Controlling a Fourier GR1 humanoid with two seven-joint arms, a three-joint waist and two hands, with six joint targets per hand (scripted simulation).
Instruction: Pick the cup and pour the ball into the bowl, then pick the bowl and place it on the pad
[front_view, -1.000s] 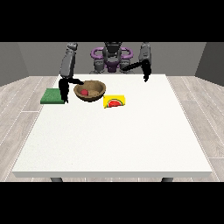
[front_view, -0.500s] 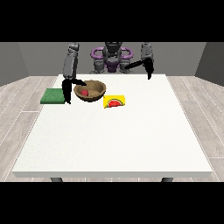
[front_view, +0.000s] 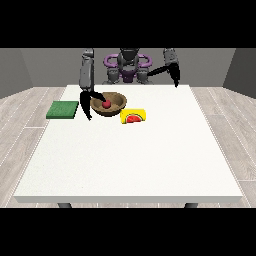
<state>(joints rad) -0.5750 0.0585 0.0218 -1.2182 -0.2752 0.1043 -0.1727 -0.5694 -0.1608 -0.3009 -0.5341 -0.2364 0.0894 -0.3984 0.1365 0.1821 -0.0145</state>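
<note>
A brown bowl (front_view: 108, 104) sits in the upper middle of the frame on the white table (front_view: 130, 155), with a red ball (front_view: 106, 104) inside it. The hand at the view's left (front_view: 88, 103) is at the bowl's left rim, fingers spread around the edge. A green pad (front_view: 63, 109) lies further left, apart from the bowl. A yellow cup (front_view: 133, 116) lies on its side just right of the bowl. The hand at the view's right (front_view: 175, 77) hangs above the far edge; its finger state cannot be told.
</note>
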